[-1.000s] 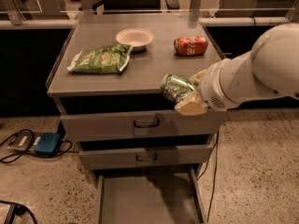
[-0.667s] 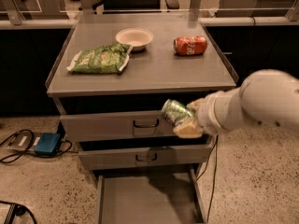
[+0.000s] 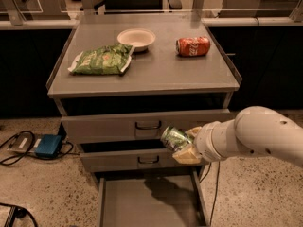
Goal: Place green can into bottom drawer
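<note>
Carry phase of the placing task, read from left to right. Bottom drawer (image 3: 142,205) stands pulled out beneath the middle drawer (image 3: 109,161), showing a flat grey floor and low side walls. Green can (image 3: 173,138) hangs in the air in front of the middle drawer, above the right part of the open tray and apart from it, tilted with one silver end towards the upper left. Gripper (image 3: 183,145) lies just right of the can, its tan jaws closed around the can's body, at the end of the white arm (image 3: 255,134) that enters from the right edge.

To do the step well, the can should probably be lowered clear of the middle drawer front and brought towards the middle of the tray so that it misses the right side wall. It should be let go only when low over the floor. Released tilted as it is, a round can is likely to roll, so levelling it first seems wise.

Hidden or unclear: the drawer's front end is cut off by the lower edge of the view; a shadow darkens part of its floor; how far the jaws reach round the can cannot be made out; the robot's base is out of view
</note>
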You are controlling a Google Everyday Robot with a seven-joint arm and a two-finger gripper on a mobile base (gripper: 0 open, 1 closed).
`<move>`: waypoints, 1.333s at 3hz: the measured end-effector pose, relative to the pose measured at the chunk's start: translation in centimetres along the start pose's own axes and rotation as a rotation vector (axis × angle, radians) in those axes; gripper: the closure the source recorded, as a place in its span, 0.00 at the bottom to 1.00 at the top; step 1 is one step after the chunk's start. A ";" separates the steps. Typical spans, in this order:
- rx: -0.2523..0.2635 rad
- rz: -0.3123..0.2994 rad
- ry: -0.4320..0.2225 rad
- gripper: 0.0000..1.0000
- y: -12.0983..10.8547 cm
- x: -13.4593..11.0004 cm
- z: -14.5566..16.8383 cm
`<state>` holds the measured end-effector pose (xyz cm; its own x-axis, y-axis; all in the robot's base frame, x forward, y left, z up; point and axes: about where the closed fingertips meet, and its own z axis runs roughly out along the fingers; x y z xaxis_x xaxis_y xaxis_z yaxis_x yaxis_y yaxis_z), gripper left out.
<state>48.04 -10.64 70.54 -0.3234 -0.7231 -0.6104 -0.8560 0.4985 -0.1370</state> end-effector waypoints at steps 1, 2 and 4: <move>-0.050 0.027 0.020 1.00 0.2 2.3 4.8; -0.118 0.068 0.021 1.00 0.2 6.5 10.0; -0.258 0.120 0.025 1.00 2.6 13.7 17.1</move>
<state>48.26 -11.09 48.49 -0.4353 -0.6796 -0.5905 -0.8845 0.4451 0.1397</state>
